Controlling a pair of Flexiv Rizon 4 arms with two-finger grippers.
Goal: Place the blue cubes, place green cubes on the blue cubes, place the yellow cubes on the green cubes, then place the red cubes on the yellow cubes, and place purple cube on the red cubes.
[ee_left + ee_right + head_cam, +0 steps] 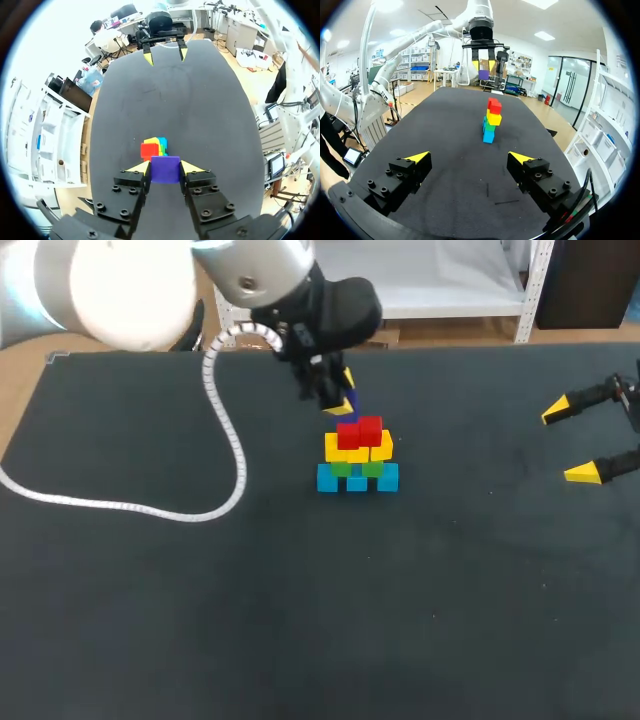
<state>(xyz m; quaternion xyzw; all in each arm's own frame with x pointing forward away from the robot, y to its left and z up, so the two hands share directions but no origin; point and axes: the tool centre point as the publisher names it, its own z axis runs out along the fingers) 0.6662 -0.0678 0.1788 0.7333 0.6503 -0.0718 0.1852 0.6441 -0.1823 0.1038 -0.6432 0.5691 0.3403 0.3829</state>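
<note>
Near the upper middle of the head view, the left gripper [335,398] hung just above and a little behind a small tower of cubes on the dark table [150,620]. Its two yellow-tipped fingers were clenched on the purple cube [165,169], one tip pressed against each opposite side face. The cube sat level between them, in the air and apart from the tower. Whether it was squarely over the top could not be told.

The tower stood at the centre of the frame. A row of blue cubes [357,479] formed the base, with green cubes [357,468] on them, then yellow cubes [356,449], and red cubes [360,430] on top.

At the right edge of the head view, the right gripper [570,443] was well apart from the tower, its fingers spread wide and holding nothing. A white coiled cable [230,440] trailed from the left arm across the left side of the table.

The purple cube looked small, rigid and light, with smooth flat faces that could slip under a loose pinch. The grip on two parallel sides, about mid-height, seemed sound and left the underside free to land on the red cubes. The tower appeared loosely stacked, so a sideways nudge would likely topple it.
</note>
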